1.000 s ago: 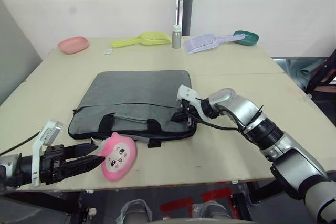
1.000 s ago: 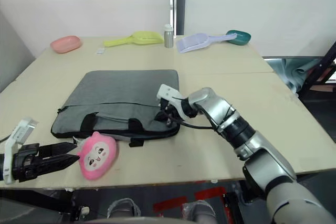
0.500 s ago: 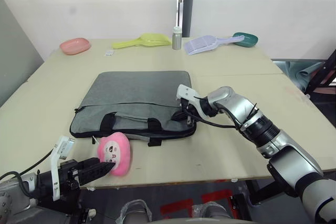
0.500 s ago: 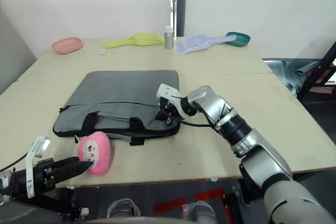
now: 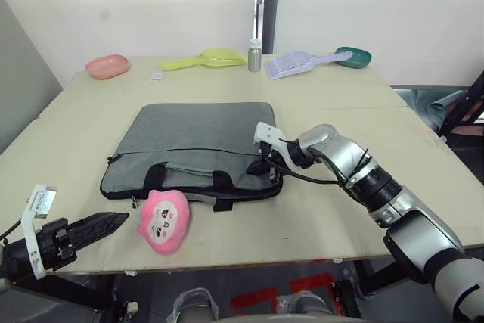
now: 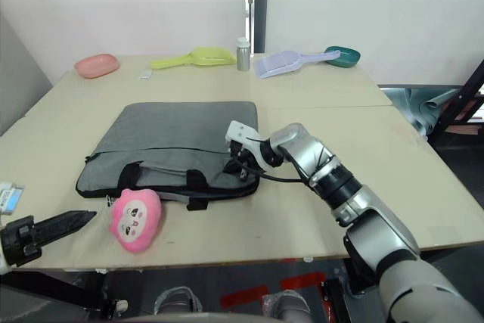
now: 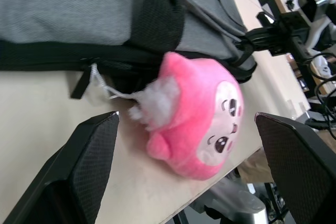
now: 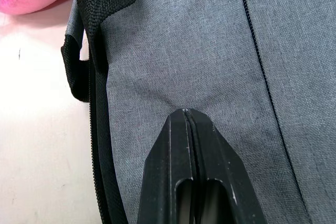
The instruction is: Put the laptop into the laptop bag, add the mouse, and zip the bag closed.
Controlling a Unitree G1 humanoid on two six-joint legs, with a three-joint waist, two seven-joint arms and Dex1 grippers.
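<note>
Here, in the head views the right gripper (image 5: 266, 166) presses its closed fingers on the laptop bag (image 5: 198, 141) corner, probably pinching nothing, while the left wrist view shows the left gripper (image 7: 189, 177) open and empty before the plush toy (image 7: 197, 115), so draw the zip steadily along its seam.

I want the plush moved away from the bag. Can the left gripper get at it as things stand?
Probably yes: the left gripper is open, its fingers pointing at the pink plush toy with bare table between.

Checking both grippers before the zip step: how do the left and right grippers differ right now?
The left gripper is open, its fingers apart and short of the pink plush toy; the right gripper is shut. The left hovers over the table near its front-left corner; the right rests on the grey laptop bag. Both have black fingers.
</note>
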